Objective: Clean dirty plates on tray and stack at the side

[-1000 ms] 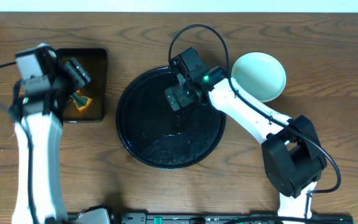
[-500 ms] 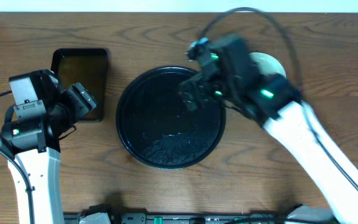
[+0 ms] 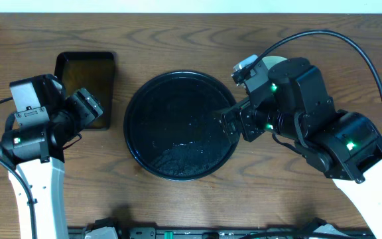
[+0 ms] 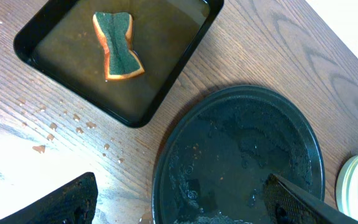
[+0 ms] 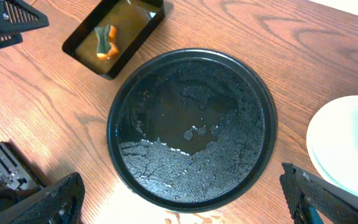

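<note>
We note the tray (image 3: 178,126) bare and wet; the plates (image 5: 347,149) appear stacked just right of it. Left gripper (image 4: 182,199) and right gripper (image 5: 182,199) are both released and empty. We judge the task finished; next, park the arms.

Both arms hang raised, wrists angled down; left gripper (image 3: 87,106) spread wide, right gripper (image 3: 233,123) likewise, both empty.

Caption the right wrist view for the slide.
Open right gripper above the wet, empty tray; plates stacked beside it, sponge soaking in the rectangular tray.
</note>
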`<state>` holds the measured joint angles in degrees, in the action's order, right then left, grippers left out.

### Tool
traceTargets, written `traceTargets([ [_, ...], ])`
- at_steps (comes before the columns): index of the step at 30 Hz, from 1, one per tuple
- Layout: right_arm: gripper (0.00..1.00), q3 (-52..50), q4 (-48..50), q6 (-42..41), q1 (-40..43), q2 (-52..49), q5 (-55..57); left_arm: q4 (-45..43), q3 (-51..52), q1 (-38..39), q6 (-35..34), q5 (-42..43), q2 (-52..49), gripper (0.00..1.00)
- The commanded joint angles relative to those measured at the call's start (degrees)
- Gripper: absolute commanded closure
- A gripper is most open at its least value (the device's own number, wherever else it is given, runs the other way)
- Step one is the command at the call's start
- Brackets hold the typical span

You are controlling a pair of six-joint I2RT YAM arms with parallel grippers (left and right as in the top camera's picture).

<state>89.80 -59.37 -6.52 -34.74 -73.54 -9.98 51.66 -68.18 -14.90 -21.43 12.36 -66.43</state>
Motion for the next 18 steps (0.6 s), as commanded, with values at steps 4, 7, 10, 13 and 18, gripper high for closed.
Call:
traceTargets([
  [4,0.01,-0.15,-1.31,-0.04,0.2,0.31,0.74,0.17,-0.39,-0.15,-0.7,0.7,0.09,0.14],
  [7,0.01,-0.15,-3.04,-0.04,-0.07,0.31,0.76,0.17,-0.39,-0.15,-0.7,0.7,0.09,0.14],
  [10,0.01,-0.15,-6.32,-0.07,-0.17,0.24,0.74,0.17,-0.39,-0.15,-0.7,0.7,0.09,0.14],
  [13,0.01,-0.44,-9.22,-0.07,-0.22,0.24,0.74,0.17,-0.39,-0.15,-0.7,0.7,0.09,0.14],
  [18,0.01,-1.62,-11.13,-0.04,-0.22,0.26,2.12,0.17,-0.39,-0.15,-0.7,0.7,0.09,0.14],
])
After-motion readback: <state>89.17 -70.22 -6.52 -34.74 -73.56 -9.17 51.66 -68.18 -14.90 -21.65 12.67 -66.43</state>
